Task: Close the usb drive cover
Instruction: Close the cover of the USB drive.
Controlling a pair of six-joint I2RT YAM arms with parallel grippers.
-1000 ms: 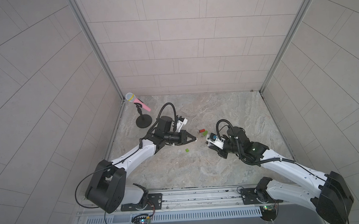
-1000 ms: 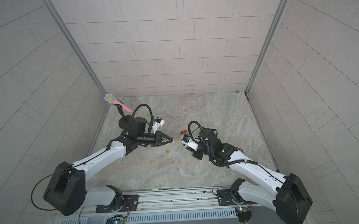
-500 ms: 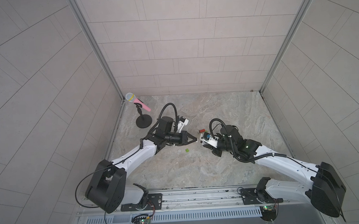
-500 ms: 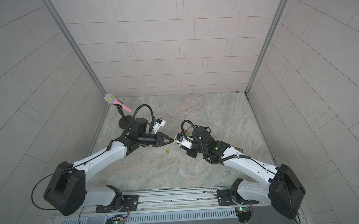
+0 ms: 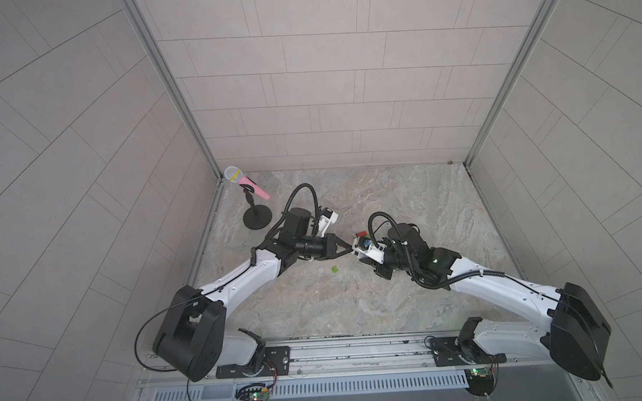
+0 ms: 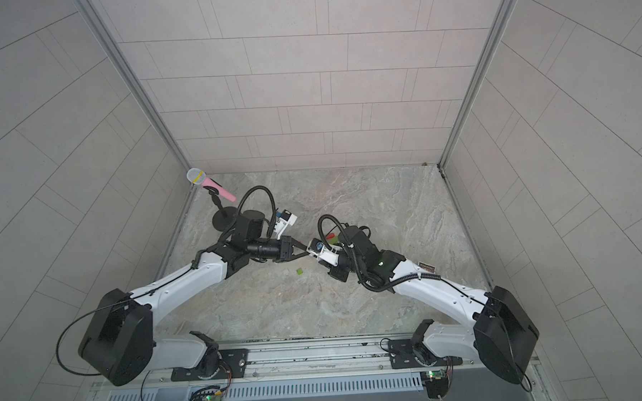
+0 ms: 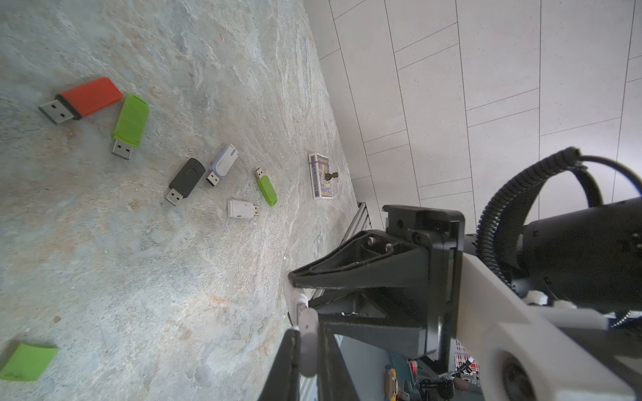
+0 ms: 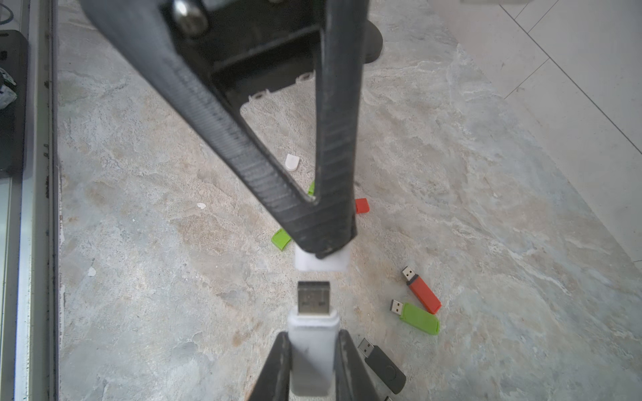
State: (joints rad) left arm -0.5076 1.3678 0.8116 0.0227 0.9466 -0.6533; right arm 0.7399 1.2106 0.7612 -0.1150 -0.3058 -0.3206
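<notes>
USB drive cover (image 8: 321, 261), white, sits pinched at the very tip of L gripper (image 8: 324, 243), held above mid-table. Jaws are closed right down on it; only its end pokes out, the rest is hidden betw. the black fingers (image 8: 243, 156). A green cap (image 8: 280, 239) on the table is half hidden behind an L finger. Next comes a small gap, no contact, then the bare metal plug (image 8: 313, 298) of the white USB drive (image 8: 312, 354), lined up w/ the cover. R gripper (image 8: 312, 338) clamps the drive body, jaws nearly closed, one finger each side; the drive's back end shows just inside the frame edge. On the stone table (image 8: 486, 208) near the R arm lie a red drive (image 8: 422, 290), a green drive (image 8: 418, 319) and a black drive (image 8: 382, 368), all uncapped, the black one wholly in view. In both top views cover & drive are too small to make out.
</notes>
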